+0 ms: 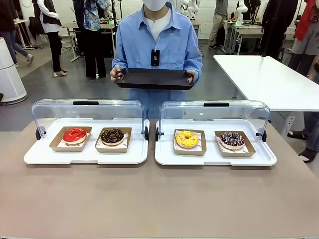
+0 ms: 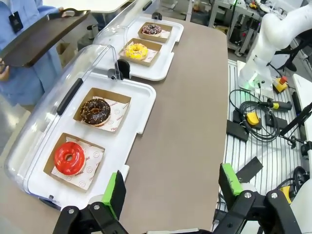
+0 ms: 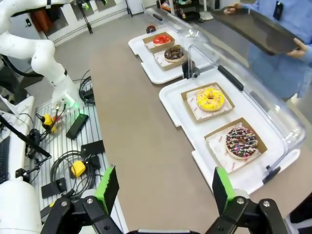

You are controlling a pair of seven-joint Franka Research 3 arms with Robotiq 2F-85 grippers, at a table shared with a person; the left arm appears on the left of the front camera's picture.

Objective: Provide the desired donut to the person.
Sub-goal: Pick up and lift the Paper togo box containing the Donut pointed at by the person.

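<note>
Two white display trays sit side by side on the brown table, their clear lids raised. The left tray (image 1: 40, 155) holds a red donut (image 1: 75, 135) and a chocolate donut (image 1: 112, 136). On the right tray (image 1: 214, 157) lie a yellow donut (image 1: 187, 139) and a dark sprinkled donut (image 1: 232, 139). Across the table the person (image 1: 157, 37) in a light blue shirt holds a dark serving tray (image 1: 154, 78) with both hands. My left gripper (image 2: 170, 195) is open above the table's near edge beside the red donut (image 2: 69, 158). My right gripper (image 3: 163, 187) is open near the sprinkled donut (image 3: 241, 142).
A white table (image 1: 269, 82) stands at the back right. Bystanders stand far behind the person. Cables and control boxes (image 2: 258, 117) lie on the slatted base beside my arms. A broad bare stretch of tabletop (image 1: 149, 199) lies in front of the trays.
</note>
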